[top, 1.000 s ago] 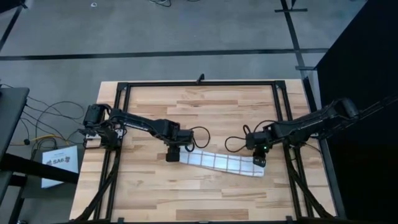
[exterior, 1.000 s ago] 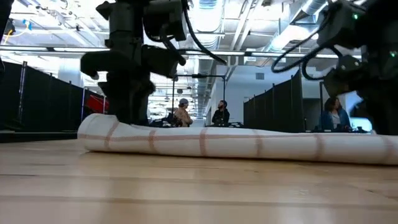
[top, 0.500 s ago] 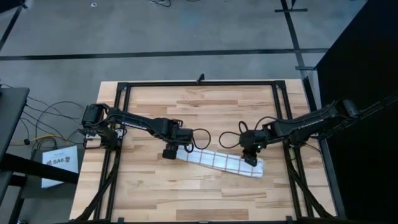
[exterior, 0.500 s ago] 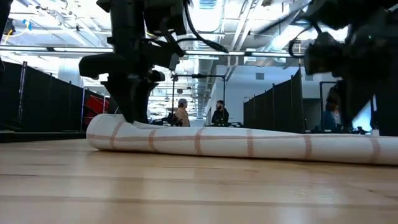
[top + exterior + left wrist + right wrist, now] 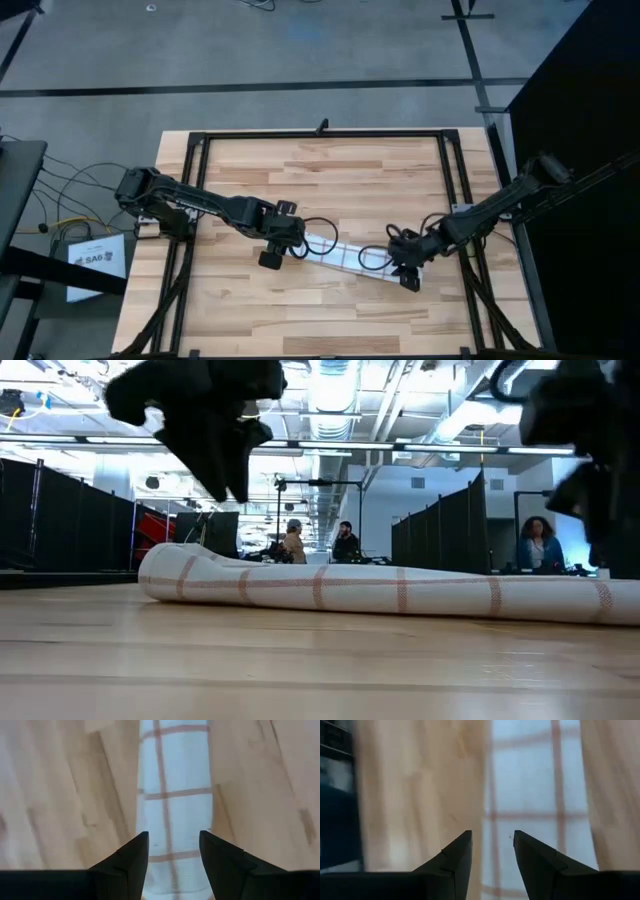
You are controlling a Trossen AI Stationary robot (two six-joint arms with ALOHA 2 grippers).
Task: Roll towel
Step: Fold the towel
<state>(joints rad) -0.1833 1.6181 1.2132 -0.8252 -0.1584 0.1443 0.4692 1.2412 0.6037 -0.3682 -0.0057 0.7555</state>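
The towel point(image 5: 350, 256) lies rolled into a long, thin roll on the wooden table, slanting from centre toward the near right. It rests along its whole length point(image 5: 380, 590). My left gripper point(image 5: 268, 260) hovers open above the roll's left end; the checked cloth point(image 5: 175, 795) shows beyond its fingers point(image 5: 173, 834). My right gripper point(image 5: 408, 282) hovers open over the roll's right end point(image 5: 535, 810). In the low view both grippers, left point(image 5: 225, 475) and right point(image 5: 610, 520), hang clear above the roll.
A black metal frame point(image 5: 320, 133) runs around the tabletop. Cables point(image 5: 320, 225) loop from both arms just above the roll. Bare wood point(image 5: 320, 310) lies toward the near edge. People sit in the room point(image 5: 295, 540) far behind the table.
Both grippers have risen off the towel's ends and shifted toward the table's near edge. The left one has also tipped. The rolled towel stays lying on the table, its left end now uncovered.
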